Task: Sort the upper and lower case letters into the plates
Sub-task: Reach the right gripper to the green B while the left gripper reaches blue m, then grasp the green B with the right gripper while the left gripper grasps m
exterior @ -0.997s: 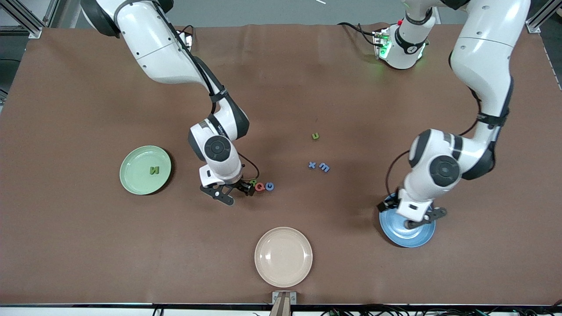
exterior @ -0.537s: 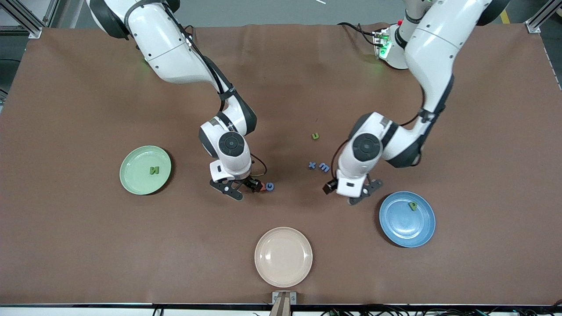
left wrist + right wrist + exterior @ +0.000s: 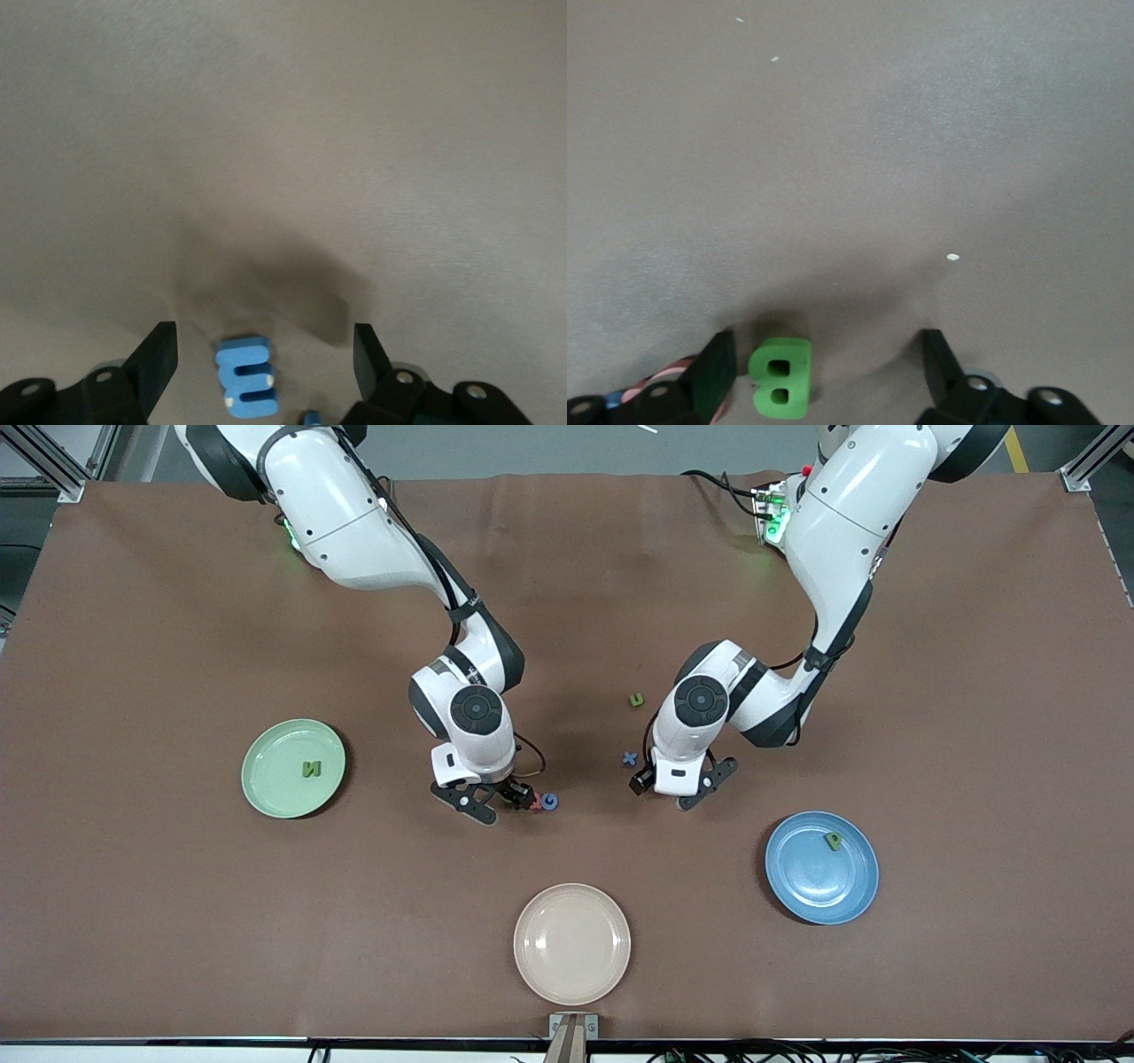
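Plates sit well apart: pale green round plate (image 3: 293, 768) toward the right arm's end, blue round plate (image 3: 821, 867) toward the left arm's; a cream-beige plate (image 3: 571, 942) lies between, nearer the camera; right gripper (image 3: 824, 372) fingers spread around a green letter B (image 3: 780, 375); left gripper (image 3: 264, 363) fingers spread around a blue letter m (image 3: 247, 375) on the brown tabletop (image 3: 177, 921).

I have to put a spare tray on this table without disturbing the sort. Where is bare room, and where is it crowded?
Bare cloth lies between the green plate and beige plate, and between the beige plate and blue plate. Crowded mid-table: the right gripper and left gripper are low among loose letters.
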You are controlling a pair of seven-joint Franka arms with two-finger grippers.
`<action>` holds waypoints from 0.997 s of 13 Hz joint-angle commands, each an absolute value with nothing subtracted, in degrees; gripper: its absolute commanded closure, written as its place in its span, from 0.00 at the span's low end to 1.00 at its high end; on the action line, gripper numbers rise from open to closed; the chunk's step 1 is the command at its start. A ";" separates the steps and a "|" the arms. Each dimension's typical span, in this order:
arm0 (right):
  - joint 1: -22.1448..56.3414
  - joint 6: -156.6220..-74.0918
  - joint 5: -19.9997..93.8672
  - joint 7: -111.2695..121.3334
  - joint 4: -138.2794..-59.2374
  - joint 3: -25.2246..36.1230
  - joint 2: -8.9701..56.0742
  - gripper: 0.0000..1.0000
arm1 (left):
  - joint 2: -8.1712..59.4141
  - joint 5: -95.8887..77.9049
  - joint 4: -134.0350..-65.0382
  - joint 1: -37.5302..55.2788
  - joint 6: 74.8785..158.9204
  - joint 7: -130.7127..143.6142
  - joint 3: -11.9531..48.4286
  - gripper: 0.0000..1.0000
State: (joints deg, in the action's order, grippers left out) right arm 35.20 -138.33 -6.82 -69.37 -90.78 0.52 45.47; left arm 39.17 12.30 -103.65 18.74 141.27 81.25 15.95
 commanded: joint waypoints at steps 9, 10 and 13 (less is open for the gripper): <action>31.39 -136.50 -7.29 -63.58 -92.45 0.53 42.99 1.00 | 36.48 13.71 -106.97 19.95 141.86 86.58 15.56 0.87; 29.72 -135.80 -7.29 -60.41 -93.50 0.53 41.50 1.00 | 36.30 13.80 -106.27 19.60 141.68 86.14 15.38 0.99; 22.71 -130.88 -6.95 -46.38 -98.33 0.26 34.31 1.00 | 35.51 18.27 -103.19 15.84 141.07 83.42 15.21 1.00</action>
